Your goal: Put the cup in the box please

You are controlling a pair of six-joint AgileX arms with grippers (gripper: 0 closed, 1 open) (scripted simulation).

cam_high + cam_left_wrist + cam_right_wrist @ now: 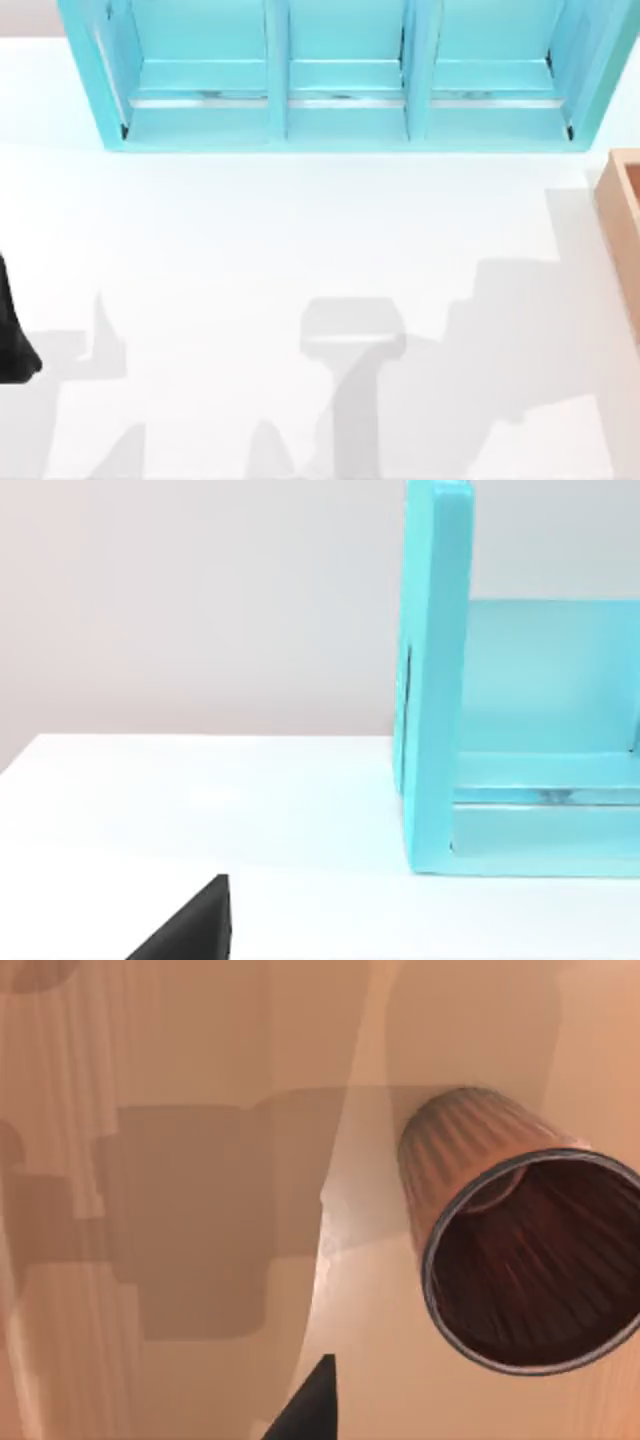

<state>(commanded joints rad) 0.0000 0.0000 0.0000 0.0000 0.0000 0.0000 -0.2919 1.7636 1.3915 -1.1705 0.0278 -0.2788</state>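
The copper-brown cup [505, 1230] is inside the box [170, 1070], tipped so that its dark mouth faces the right wrist camera. Wood-coloured walls and floor surround it. A dark tip of my right gripper [312, 1410] shows near the cup, with bare wood between the two. In the top view the tan box [622, 215] juts in at the table's right edge. My left arm [12, 340] is parked at the left edge, and a dark tip of its gripper [195, 930] hangs over bare table.
A big turquoise shelf unit [340, 75] with three compartments stands along the back of the white table [300, 240]; its end wall [435, 680] is close to the left wrist camera. Grey arm shadows lie across the table's front half.
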